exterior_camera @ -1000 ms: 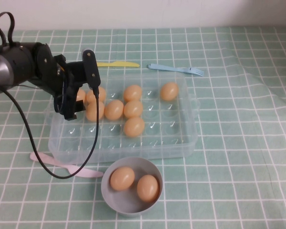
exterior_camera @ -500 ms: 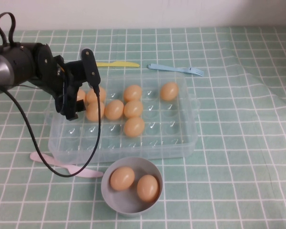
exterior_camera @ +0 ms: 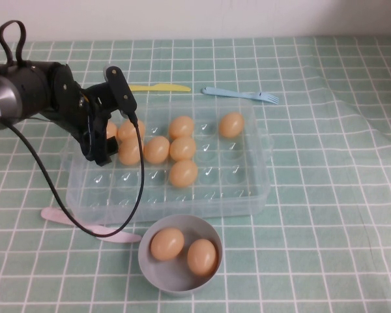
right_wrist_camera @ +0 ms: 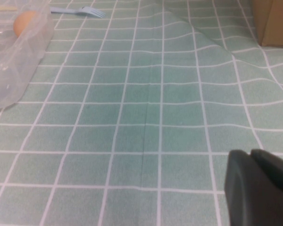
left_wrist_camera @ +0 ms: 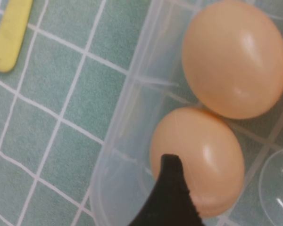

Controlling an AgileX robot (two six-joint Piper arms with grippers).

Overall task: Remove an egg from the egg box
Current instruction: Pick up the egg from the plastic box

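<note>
The clear plastic egg box (exterior_camera: pixel 260 189) lies mid-table with several tan eggs in its slots. My left gripper (exterior_camera: pixel 115 134) hovers open over the box's left end. Its fingers (exterior_camera: pixel 119 91) straddle the leftmost egg (exterior_camera: pixel 109 130), which the arm half hides. In the left wrist view one black finger (left_wrist_camera: pixel 172 197) crosses in front of that egg (left_wrist_camera: pixel 203 150). A second egg (left_wrist_camera: pixel 233 56) lies beside it, inside the box wall (left_wrist_camera: pixel 122 122). Nothing is gripped. My right gripper (right_wrist_camera: pixel 259 188) hangs shut over bare cloth, away from the box (right_wrist_camera: pixel 14 66).
A grey-blue bowl (exterior_camera: pixel 150 268) with two eggs stands in front of the box. Behind the box lie a yellow knife (exterior_camera: pixel 161 87) and a blue fork (exterior_camera: pixel 241 94). A pink knife (exterior_camera: pixel 85 225) lies front left. A cardboard box (right_wrist_camera: pixel 273 21) stands far right.
My left gripper has sunk slightly and turned a little over the box's left end, still open. No egg has moved.
</note>
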